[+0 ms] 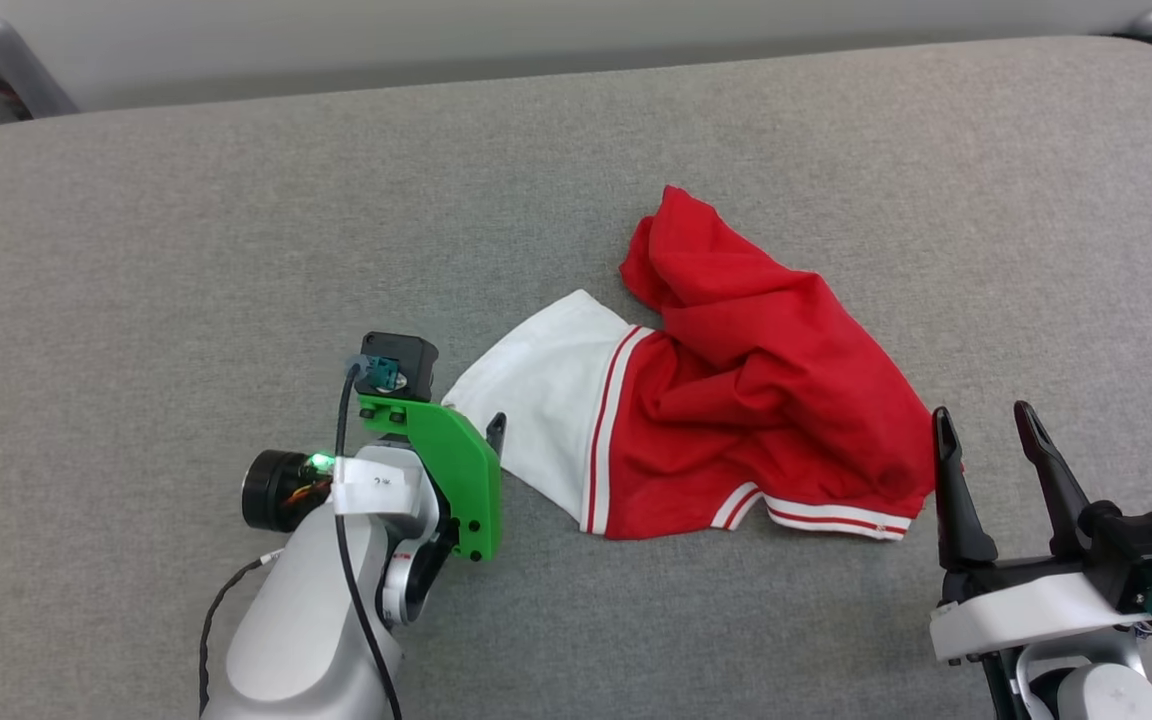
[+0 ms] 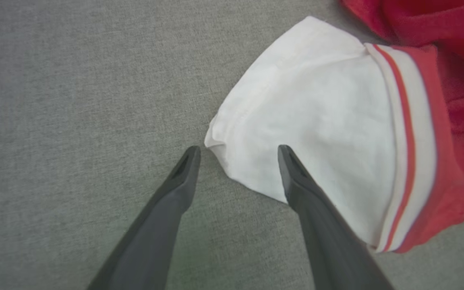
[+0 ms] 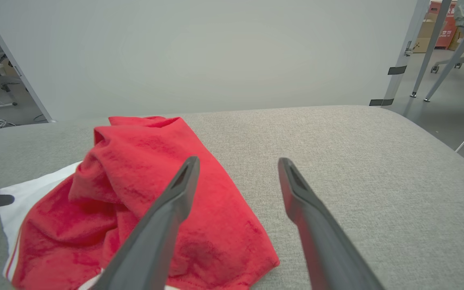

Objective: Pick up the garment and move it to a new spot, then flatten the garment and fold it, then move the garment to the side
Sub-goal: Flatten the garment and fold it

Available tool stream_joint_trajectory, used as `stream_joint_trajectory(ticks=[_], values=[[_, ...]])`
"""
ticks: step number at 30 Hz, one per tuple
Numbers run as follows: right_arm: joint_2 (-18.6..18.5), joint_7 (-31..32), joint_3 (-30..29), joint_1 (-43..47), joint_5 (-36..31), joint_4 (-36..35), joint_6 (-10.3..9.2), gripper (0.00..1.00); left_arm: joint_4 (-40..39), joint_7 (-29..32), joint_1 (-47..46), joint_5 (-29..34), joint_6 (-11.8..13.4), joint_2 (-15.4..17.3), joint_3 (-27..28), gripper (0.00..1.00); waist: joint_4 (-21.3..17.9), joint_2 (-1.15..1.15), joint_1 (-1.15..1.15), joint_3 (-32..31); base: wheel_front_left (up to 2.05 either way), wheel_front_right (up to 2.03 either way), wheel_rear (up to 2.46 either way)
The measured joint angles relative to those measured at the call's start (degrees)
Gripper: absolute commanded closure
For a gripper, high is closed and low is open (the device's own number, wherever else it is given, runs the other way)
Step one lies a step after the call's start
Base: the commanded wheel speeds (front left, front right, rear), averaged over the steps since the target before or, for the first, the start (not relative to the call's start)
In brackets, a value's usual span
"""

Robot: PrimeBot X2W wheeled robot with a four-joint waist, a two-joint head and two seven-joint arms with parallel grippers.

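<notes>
Garment (image 1: 756, 400) lies crumpled on the grey surface (image 1: 136, 250), between the two grippers. It is a red body bunched in folds, with a white sleeve (image 2: 316, 121) spread flat toward the left gripper (image 2: 239, 148). Red-white trim (image 1: 816, 515) runs along the near hem and along the sleeve seam. No lettering shows.

Left gripper: jaws spread wide, holding nothing. It points down at the surface, with the sleeve's corner just ahead of and between the fingertips. Its left finger (image 2: 175, 189) is over bare grey surface, just short of the corner. Its right finger (image 2: 308, 201) overlaps the sleeve edge; can't tell if it touches. The red body lies farther off to the gripper's right. A green bracket (image 1: 456, 480) on the wrist hides most of the fingers in the head view.

Right gripper (image 1: 983, 412): jaws spread wide, empty. It sits low and near level, fingers pointing away from the robot toward the pale wall (image 3: 216, 52). The garment is at its left. Its left finger (image 3: 163, 217) overlies the red cloth by the hem corner; contact unclear. Its right finger (image 3: 316, 233) is over bare surface. The sleeve is on the far side of the red heap from this gripper.
</notes>
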Motion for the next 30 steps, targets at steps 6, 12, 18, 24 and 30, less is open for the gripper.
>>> stream_joint_trajectory(ticks=[6, 12, 18, 24, 30], values=[[0.0, 0.0, 0.2, -1.0, 0.0, 0.0, 0.0, 0.0, 4.0, -1.6, -1.4, 0.0, 0.6, 0.0, 0.2, 0.0, -1.1, 0.0, 0.0, 1.9, 0.0, 0.0, 0.0], [0.0, 0.0, -0.1, -1.0, 0.0, 0.2, 0.0, 0.0, 5.9, -2.2, -2.3, -1.0, -1.1, 0.0, 0.0, 1.0, -1.4, 0.0, 0.0, 2.1, 0.0, 0.0, 0.0], [0.0, 0.0, -0.7, -0.8, 0.0, 0.9, 0.0, 0.0, 5.5, -6.0, 0.5, -3.1, -0.7, 0.1, 1.8, 1.0, -0.4, 0.0, 0.0, 0.0, 0.0, 0.0, 0.0], [0.0, 0.0, -1.1, 0.2, 0.1, 1.4, 0.0, 0.0, -0.2, -9.0, 6.5, -5.1, 1.3, 2.9, 6.1, 1.0, 1.9, 0.0, 0.0, -2.9, 0.0, 0.0, 0.0], [0.0, 0.0, -1.1, 1.7, 0.1, 2.3, 0.0, 0.0, -6.5, -9.6, 11.8, -7.1, 4.3, 5.5, 10.9, 1.0, 5.0, 0.0, 0.0, -5.4, 0.0, 0.0, 0.0]])
